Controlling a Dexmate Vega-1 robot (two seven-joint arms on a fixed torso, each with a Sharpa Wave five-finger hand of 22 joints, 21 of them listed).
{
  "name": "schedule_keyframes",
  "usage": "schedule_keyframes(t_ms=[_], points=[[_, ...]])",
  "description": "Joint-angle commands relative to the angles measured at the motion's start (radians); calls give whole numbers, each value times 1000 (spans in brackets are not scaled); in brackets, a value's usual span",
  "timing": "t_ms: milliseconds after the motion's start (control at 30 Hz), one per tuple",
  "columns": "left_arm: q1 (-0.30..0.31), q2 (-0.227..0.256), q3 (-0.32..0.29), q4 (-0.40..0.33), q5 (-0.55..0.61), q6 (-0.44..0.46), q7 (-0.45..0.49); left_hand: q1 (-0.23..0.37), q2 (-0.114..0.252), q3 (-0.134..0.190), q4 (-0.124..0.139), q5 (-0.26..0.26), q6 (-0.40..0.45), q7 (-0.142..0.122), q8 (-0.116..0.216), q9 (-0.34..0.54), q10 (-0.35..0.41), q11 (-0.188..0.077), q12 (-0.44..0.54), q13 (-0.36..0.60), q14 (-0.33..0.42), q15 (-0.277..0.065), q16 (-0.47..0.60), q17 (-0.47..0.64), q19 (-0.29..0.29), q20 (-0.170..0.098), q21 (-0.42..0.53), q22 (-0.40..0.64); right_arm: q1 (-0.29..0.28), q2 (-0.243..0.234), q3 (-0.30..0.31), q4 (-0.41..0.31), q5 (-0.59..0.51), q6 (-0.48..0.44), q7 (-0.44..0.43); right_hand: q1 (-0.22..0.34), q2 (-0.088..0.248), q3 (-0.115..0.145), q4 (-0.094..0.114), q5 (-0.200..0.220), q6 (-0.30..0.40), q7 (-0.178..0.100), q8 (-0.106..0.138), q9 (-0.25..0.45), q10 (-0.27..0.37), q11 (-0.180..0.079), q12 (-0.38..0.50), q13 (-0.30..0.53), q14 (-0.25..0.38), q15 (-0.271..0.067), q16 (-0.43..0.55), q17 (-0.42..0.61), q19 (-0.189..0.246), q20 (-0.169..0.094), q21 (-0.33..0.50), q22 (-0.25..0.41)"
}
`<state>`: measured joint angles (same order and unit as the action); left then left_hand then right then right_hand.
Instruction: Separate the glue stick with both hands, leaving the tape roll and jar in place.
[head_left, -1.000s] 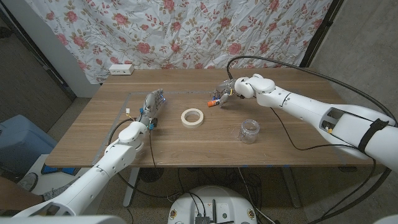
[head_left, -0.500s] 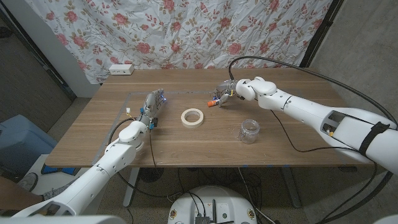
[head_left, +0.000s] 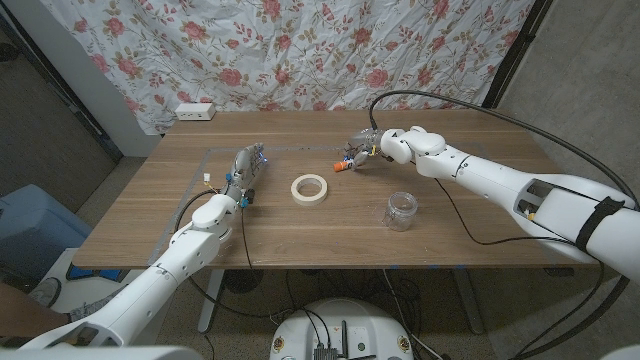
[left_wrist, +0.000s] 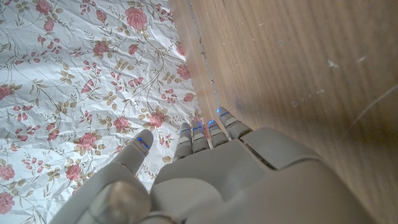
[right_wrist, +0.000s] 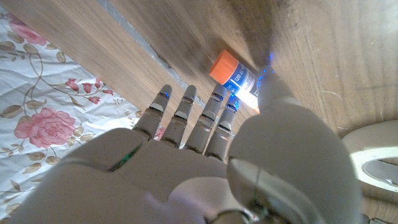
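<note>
While reaching past tape roll (head_left: 310, 187), right hand (head_left: 359, 151) fingers spread over glue stick (right_wrist: 236, 76), not gripping; left hand (head_left: 243, 170) empty, fingers apart, waiting for the two-handed pull

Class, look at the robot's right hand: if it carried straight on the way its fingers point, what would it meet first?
Most likely the orange-capped glue stick, lying on the wooden table right at the fingertips of the right hand. Whether the fingers already touch it is unclear from these views.
</note>
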<state>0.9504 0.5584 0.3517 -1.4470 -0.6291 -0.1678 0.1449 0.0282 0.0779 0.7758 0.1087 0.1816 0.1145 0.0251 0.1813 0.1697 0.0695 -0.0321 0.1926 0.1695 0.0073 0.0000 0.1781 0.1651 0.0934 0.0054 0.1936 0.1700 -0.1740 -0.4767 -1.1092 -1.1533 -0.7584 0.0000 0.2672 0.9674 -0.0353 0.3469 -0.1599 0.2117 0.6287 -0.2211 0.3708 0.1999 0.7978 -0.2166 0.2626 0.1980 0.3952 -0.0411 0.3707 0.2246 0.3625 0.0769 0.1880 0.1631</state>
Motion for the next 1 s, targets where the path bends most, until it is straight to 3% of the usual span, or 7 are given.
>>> schedule_keyframes(t_ms=[33, 533, 1000], points=[[-9, -10, 4, 15, 0, -5, -1, 3, 90, 9, -1, 2, 7, 1, 3, 6, 9, -2, -3, 3, 8, 1, -1, 4, 9, 3, 3, 2, 17, 16, -13, 39, 12, 20, -15, 9, 19, 9, 1, -5, 28, -1, 12, 4, 24, 1, 0, 2, 13, -67, 11, 4, 0, -5, -1, 2], [-9, -10, 6, 9, 3, 7, 10, 1, 90, 10, 1, 2, 7, 1, 3, 6, 10, 0, -3, 3, 9, 1, -1, 4, 9, 4, 2, 2, 23, 17, -21, 45, 17, 28, -20, 24, 35, -7, 3, -19, 168, -3, 53, 6, 142, -1, -6, 6, 52, -104, 48, 19, 11, -14, -1, 2], [9, -7, 2, -11, 2, 2, 19, 0, 90, 11, 3, 2, 9, 3, 3, 6, 11, 2, -3, 3, 9, 1, -1, 5, 10, 4, 2, 2, 16, 9, -21, 27, 20, 26, -10, 53, 56, -9, -3, -19, 221, -4, 58, 0, 194, -3, -11, 9, 70, -129, 73, 30, 13, -19, -2, 3]])
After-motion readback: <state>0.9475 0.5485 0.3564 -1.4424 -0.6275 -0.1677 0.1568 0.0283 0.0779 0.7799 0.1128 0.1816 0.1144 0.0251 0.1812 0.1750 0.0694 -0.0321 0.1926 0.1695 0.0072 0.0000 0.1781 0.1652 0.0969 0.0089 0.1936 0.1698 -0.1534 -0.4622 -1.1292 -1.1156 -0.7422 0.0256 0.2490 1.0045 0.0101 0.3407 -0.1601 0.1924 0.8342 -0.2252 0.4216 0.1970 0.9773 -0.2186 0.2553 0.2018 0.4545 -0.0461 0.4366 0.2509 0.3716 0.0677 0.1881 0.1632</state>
